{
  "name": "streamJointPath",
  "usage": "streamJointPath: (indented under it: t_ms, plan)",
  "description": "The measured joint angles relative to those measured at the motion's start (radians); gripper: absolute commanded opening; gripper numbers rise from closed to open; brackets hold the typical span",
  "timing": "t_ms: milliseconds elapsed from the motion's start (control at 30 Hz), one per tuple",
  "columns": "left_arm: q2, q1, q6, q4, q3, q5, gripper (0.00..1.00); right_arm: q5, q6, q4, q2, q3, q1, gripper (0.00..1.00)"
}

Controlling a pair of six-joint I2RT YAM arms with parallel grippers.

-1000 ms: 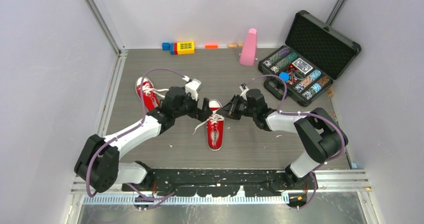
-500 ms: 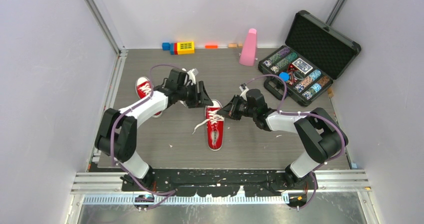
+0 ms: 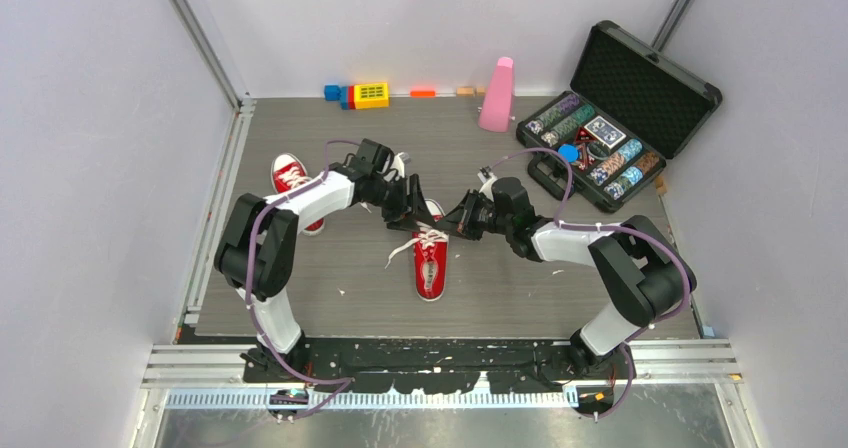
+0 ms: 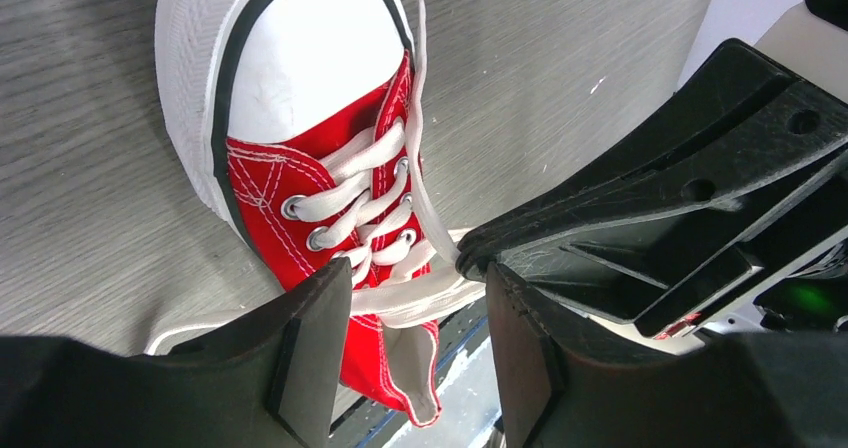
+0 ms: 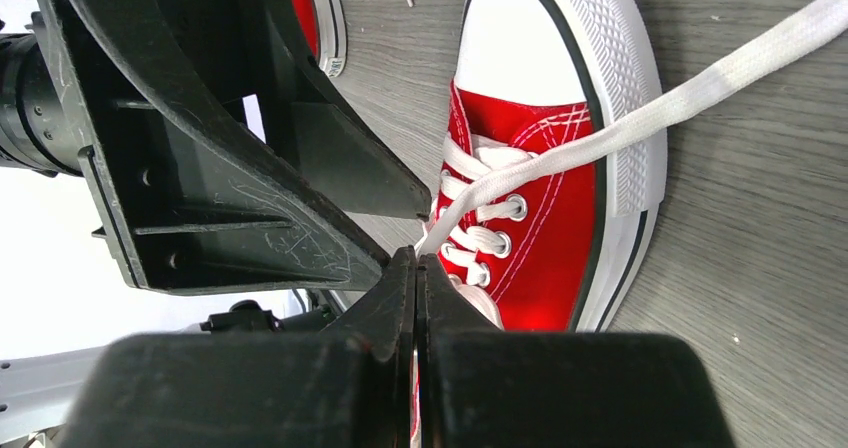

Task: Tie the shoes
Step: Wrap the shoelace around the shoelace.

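One of the shoes, a red sneaker (image 3: pixel 431 260) with a white toe cap, lies mid-table with its toe away from me; it also shows as the sneaker (image 4: pixel 300 138) and the sneaker (image 5: pixel 545 238) in the wrist views. The other shoe (image 3: pixel 289 177) lies to the far left, partly under the left arm. My right gripper (image 3: pixel 453 220) (image 5: pixel 415 258) is shut on a white lace (image 5: pixel 640 118) at the sneaker's tongue. My left gripper (image 3: pixel 411 212) (image 4: pixel 418 288) stands open over the tongue, with lace strands (image 4: pixel 400 298) crossing between its fingers. A loose lace end (image 3: pixel 399 251) trails left.
An open black case of poker chips (image 3: pixel 612 128) sits at the back right, with a pink metronome (image 3: pixel 497 95) beside it. Coloured blocks (image 3: pixel 362 95) line the back wall. Grey walls close in the left and right sides.
The left arm has swung its elbow up and back, so its gripper now meets the middle sneaker from the far side. Its jaws have narrowed. The right arm has stayed still.
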Motion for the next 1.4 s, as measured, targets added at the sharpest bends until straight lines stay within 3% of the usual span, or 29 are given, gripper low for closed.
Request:
streamJointPath:
  t_ms: [567,867,1133,1400]
  plan:
    - [0.031,-0.004,-0.060,0.011,0.032,0.008,0.52,0.004,-0.017,-0.016,-0.006,0.000,-0.002,0.00]
    - [-0.017,0.053,-0.133,0.086,-0.003,-0.024,0.53,-0.022,-0.018,-0.013,-0.006,0.017,0.003,0.00]
    - [0.056,0.030,-0.127,0.012,0.065,-0.023,0.52,-0.027,-0.018,-0.014,-0.006,0.018,0.004,0.00]
    - [0.117,-0.015,-0.106,-0.053,0.116,-0.014,0.44,-0.031,-0.018,-0.013,-0.006,0.023,0.005,0.00]
